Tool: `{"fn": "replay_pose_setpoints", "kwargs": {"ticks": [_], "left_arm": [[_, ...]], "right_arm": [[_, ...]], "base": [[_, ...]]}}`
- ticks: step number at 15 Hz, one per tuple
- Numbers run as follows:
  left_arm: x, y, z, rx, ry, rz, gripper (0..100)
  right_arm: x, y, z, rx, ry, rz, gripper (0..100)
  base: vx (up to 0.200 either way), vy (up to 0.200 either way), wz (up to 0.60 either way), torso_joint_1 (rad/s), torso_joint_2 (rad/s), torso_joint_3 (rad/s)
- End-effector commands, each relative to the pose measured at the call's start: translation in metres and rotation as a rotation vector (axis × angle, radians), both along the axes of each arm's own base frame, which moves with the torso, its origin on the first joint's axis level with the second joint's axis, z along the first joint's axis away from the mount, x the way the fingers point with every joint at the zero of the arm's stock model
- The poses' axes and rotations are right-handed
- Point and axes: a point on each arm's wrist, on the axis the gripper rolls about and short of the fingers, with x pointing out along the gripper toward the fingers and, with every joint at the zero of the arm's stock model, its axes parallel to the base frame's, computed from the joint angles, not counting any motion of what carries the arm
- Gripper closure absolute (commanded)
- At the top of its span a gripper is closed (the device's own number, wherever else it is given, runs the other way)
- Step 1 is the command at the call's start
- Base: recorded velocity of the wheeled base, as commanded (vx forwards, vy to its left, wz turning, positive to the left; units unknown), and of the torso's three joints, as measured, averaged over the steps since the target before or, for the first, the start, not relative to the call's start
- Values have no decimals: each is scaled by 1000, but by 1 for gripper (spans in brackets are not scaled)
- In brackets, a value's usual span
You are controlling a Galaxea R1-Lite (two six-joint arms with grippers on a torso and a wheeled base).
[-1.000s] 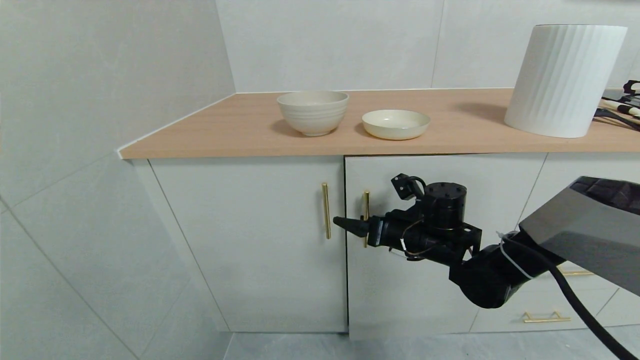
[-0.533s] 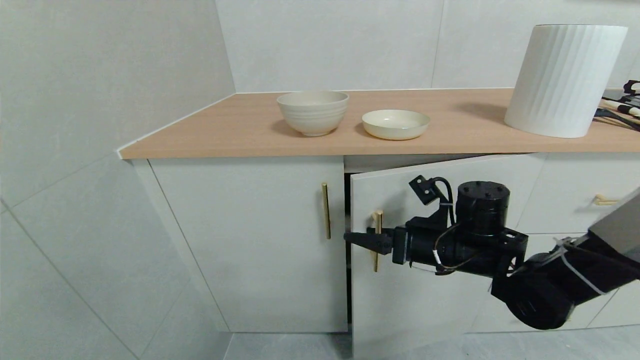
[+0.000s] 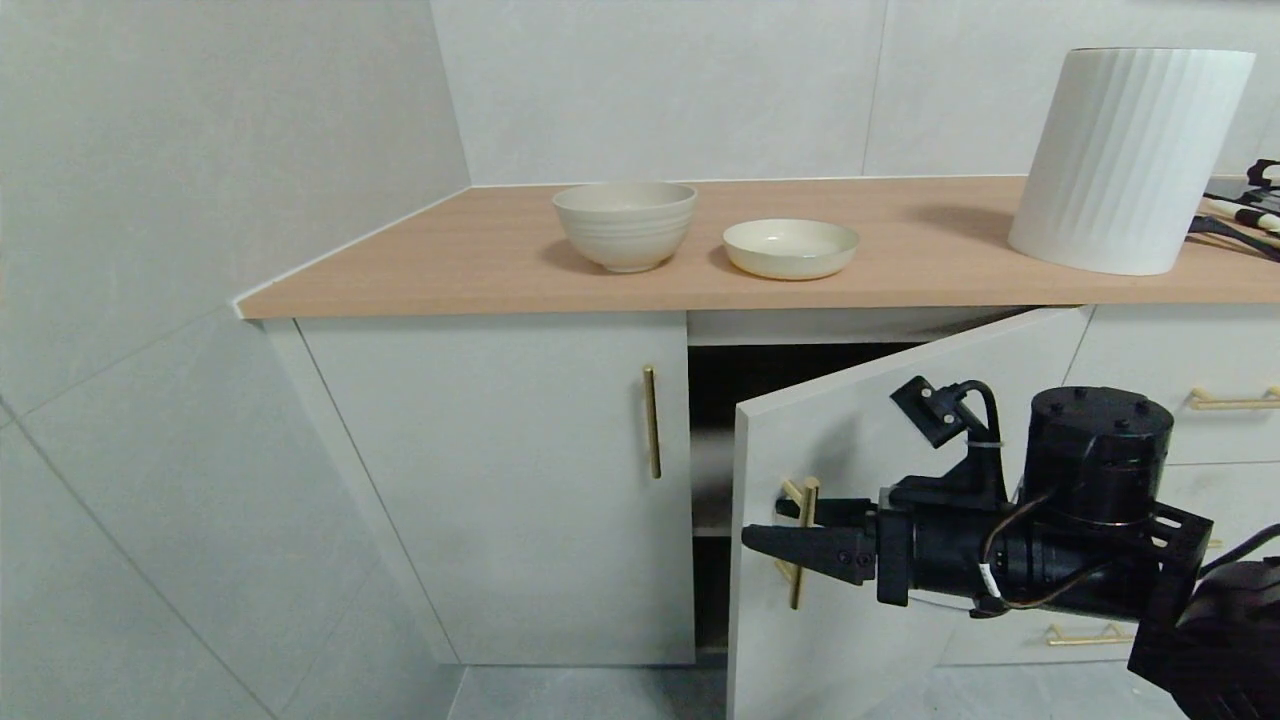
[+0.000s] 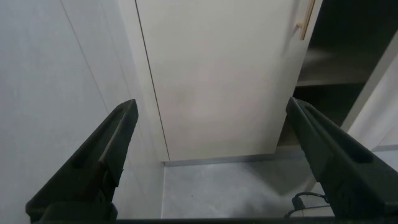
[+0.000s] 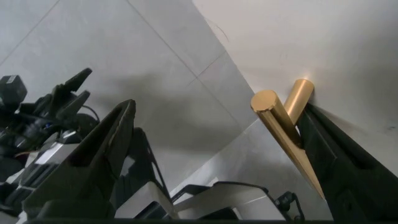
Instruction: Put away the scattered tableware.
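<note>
**Cupboard's about half open, dishes not touched yet**

The bowl (image 3: 625,225) and the shallow dish (image 3: 791,247) at its 3 o'clock are both sitting on the counter (image 3: 450,270), up around 12 in the head view. Down at 4 o'clock, the right gripper (image 3: 768,522) has its fingers spread, one hooked against the gold handle (image 3: 797,580) of the cupboard door (image 3: 850,420), which stands ajar. The left gripper (image 4: 211,109) is spread wide too, holding nothing, low by the shut left-hand door (image 4: 217,74). I'd say all the actual putting away is still left to do.
</note>
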Motion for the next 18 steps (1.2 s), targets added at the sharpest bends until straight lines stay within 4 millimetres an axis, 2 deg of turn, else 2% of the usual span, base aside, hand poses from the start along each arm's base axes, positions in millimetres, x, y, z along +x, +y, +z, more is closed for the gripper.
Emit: {"fn": "replay_pose_setpoints", "kwargs": {"ticks": [1, 5, 7, 8, 9, 10, 11, 13, 14, 15, 18], "left_arm": [[0, 0, 0, 0, 0, 0, 0], [0, -1, 2, 20, -15, -24, 0], [-6, -2, 21, 15, -98, -94, 0], [-11, -5, 33, -3, -121, -209, 0], [-12, -6, 36, -7, -101, -270, 0], [-7, -8, 46, -38, 4, -400, 0], [-3, -9, 52, -58, 30, -436, 0], [15, -12, 88, -159, 141, -582, 0], [35, -14, 110, -196, 216, -681, 0], [50, -16, 124, -210, 256, -765, 0], [100, -26, 147, -210, 308, -929, 0]], "right_arm": [[-7, -4, 5, 8, -9, 8, 0], [-7, -4, 3, 5, -8, 10, 0], [-7, -4, 3, 3, -5, 10, 0], [-7, -4, 3, 4, -6, 10, 0], [-7, -4, 3, 4, -6, 10, 0], [-6, -3, 2, 3, -5, 10, 0], [-5, -3, 2, 3, -4, 10, 0], [-5, 1, 0, 0, 5, 20, 0], [-5, 6, -4, -4, 13, 34, 0], [-5, 9, -5, -2, 9, 40, 0], [-2, 14, -10, 10, -6, 45, 0]], "base": [[0, 0, 0, 0, 0, 0], [0, 0, 0, 0, 0, 0], [0, 0, 0, 0, 0, 0], [0, 0, 0, 0, 0, 0], [0, 0, 0, 0, 0, 0], [0, 0, 0, 0, 0, 0], [0, 0, 0, 0, 0, 0], [0, 0, 0, 0, 0, 0], [0, 0, 0, 0, 0, 0], [0, 0, 0, 0, 0, 0], [0, 0, 0, 0, 0, 0]]}}
